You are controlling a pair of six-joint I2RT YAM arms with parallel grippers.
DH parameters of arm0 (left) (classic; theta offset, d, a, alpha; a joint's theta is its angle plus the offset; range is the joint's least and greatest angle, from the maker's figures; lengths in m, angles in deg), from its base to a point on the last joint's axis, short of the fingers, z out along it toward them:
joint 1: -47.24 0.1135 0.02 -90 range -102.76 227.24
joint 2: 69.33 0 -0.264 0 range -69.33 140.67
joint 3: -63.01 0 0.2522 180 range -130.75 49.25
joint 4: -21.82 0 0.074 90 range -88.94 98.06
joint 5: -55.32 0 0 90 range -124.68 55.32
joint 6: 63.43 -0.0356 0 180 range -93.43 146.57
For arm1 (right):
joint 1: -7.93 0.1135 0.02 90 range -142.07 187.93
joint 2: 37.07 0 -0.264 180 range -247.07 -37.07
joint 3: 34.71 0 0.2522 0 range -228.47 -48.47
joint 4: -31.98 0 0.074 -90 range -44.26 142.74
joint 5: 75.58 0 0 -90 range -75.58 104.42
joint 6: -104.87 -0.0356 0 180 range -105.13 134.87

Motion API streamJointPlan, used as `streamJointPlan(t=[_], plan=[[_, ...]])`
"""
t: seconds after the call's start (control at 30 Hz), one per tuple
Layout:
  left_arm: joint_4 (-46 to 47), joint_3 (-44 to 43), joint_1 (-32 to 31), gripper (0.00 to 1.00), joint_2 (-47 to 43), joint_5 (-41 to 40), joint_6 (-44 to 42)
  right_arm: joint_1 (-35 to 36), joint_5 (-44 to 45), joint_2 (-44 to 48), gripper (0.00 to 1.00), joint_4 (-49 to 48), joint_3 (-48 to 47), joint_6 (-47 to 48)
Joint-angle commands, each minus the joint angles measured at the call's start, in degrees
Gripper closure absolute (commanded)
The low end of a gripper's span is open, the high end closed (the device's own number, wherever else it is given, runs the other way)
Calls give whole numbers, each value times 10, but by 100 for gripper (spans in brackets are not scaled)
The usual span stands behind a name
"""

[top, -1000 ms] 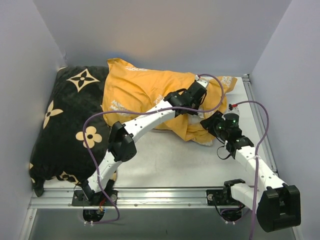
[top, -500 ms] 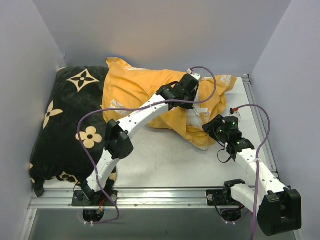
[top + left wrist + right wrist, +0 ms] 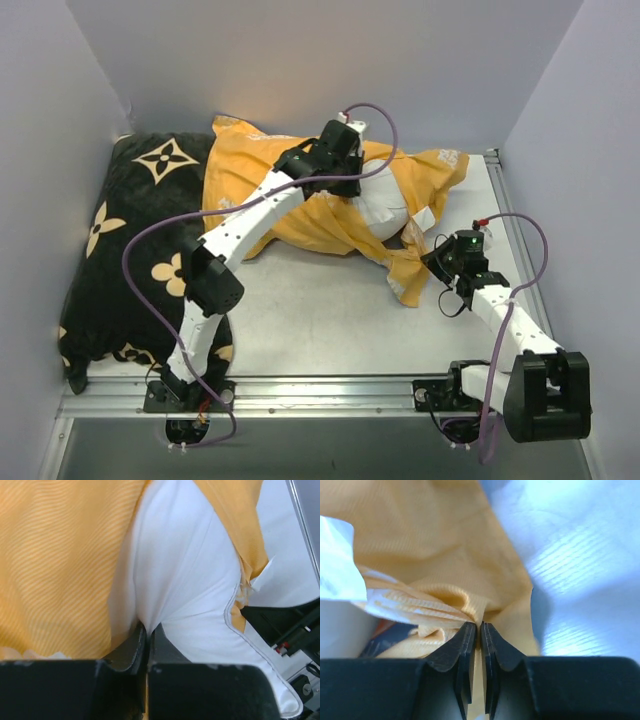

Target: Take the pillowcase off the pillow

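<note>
One black cushion (image 3: 130,250) lies at the left of the table (image 3: 320,330), with the one orange pillowcase (image 3: 260,185) against it. The left fingers (image 3: 142,637) are pinched tight on the one white pillow (image 3: 190,580), which bulges from the case's open end. The right fingers (image 3: 470,635) are clamped on a bunched fold of the pillowcase.
</note>
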State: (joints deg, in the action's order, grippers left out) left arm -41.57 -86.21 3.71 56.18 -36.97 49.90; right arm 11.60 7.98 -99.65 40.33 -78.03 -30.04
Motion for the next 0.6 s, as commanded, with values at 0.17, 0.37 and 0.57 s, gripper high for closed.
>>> streamJointPlan(t=[0.17, 0.37, 0.57], plan=[[0, 176, 67, 100, -225, 17, -36, -16, 29, -118, 90, 15, -83, 3], [86, 481, 54, 100, -412, 47, 4, -35, 0, -218, 82, 15, -163, 11], [146, 663, 41, 100, -486, 28, 56, 15, -13, -164, 66, 51, -165, 44]])
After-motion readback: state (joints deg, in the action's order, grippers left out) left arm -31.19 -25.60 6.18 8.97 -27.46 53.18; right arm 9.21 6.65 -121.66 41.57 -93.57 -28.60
